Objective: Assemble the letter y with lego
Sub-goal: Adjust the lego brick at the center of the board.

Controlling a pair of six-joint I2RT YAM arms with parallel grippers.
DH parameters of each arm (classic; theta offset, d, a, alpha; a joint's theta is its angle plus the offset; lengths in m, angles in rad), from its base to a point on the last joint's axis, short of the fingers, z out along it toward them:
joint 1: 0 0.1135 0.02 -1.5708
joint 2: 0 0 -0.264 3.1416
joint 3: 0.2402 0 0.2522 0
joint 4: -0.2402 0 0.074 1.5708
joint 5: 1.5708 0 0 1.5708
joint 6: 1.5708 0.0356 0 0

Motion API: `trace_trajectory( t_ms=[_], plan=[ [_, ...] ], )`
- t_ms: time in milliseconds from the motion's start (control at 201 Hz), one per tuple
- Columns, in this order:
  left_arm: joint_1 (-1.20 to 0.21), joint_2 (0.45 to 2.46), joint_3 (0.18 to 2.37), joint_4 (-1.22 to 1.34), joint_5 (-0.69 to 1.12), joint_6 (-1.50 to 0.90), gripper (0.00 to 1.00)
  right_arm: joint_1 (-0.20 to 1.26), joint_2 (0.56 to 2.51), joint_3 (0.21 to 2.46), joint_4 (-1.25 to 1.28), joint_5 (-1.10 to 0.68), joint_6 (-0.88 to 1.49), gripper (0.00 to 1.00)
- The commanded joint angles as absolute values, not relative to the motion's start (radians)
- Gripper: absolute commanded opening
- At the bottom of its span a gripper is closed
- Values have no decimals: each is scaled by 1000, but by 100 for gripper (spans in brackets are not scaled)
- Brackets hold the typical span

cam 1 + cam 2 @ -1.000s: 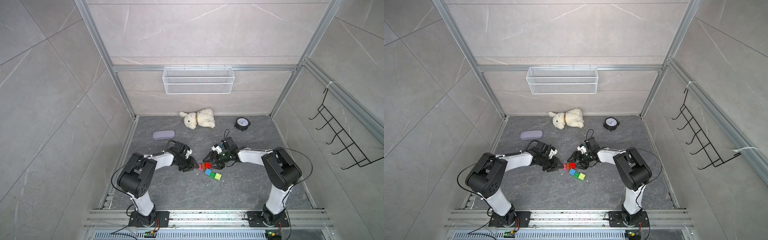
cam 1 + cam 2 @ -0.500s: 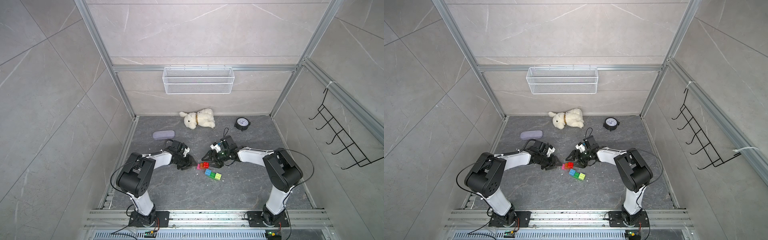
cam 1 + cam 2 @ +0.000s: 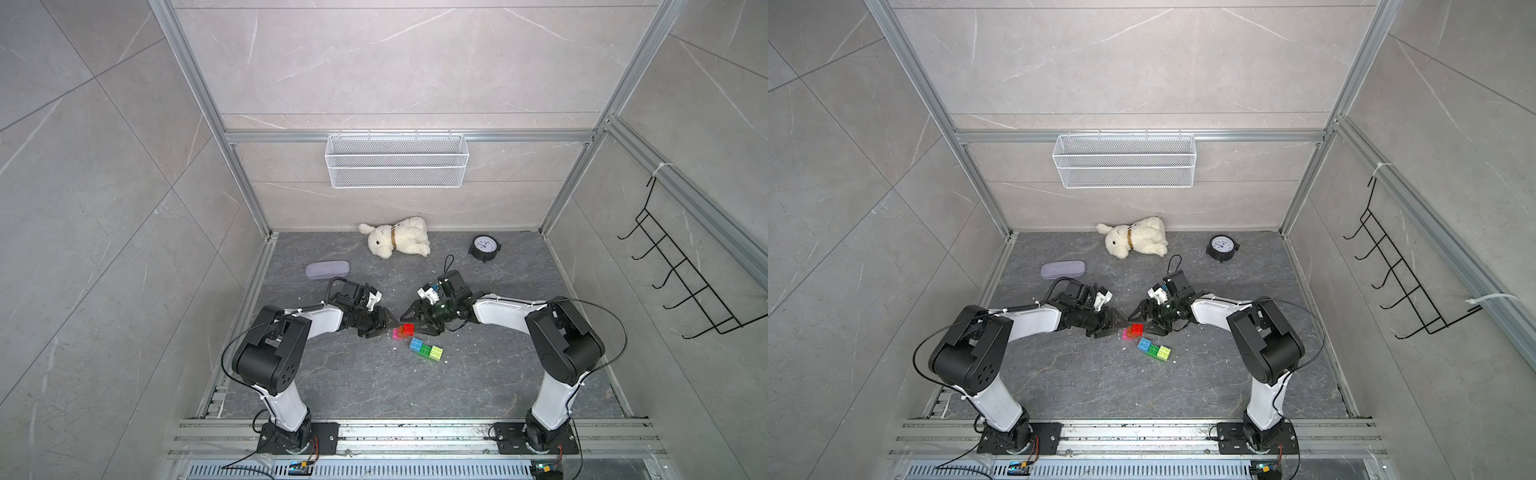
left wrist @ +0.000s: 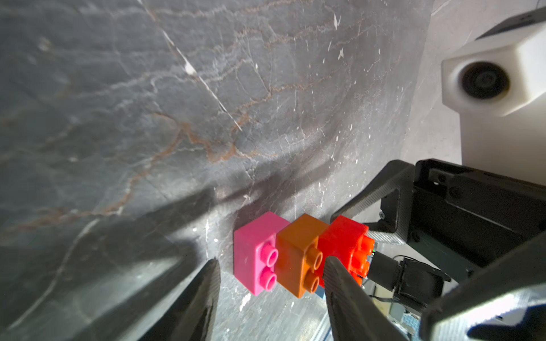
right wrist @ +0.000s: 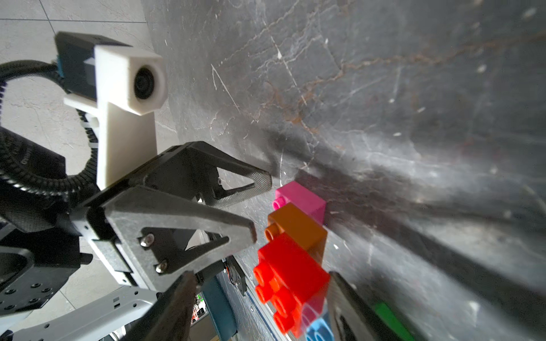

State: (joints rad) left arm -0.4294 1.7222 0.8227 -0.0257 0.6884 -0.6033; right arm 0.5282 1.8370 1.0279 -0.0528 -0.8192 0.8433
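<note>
Nearest, bare floor is left open. Beyond, the blue-green-yellow-green row is laid; just behind, the red-orange-pink stem is flanked — the left gripper about half open, around its pink end, the right gripper astride the red brick, grip not discernible.

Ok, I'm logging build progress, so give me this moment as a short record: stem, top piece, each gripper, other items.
stem: pink brick, orange brick, red brick joined in a row on the floor
top piece: blue brick, green brick, yellow-green brick together, apart from stem
left gripper: open, around pink-orange end
right gripper: astride red brick, grip unclear
others: plush rabbit, clock, light purple case
</note>
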Motion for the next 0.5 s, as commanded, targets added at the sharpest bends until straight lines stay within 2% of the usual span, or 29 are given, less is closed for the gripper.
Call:
trace_trajectory(
  t_ms=[0, 498],
  plan=[
    [-428, 1704, 817, 10, 729, -617, 60, 535, 1817, 1055, -66, -815, 854, 72],
    [-449, 1719, 797, -20, 706, -581, 59, 537, 1827, 1057, -68, -810, 851, 72]
  ],
)
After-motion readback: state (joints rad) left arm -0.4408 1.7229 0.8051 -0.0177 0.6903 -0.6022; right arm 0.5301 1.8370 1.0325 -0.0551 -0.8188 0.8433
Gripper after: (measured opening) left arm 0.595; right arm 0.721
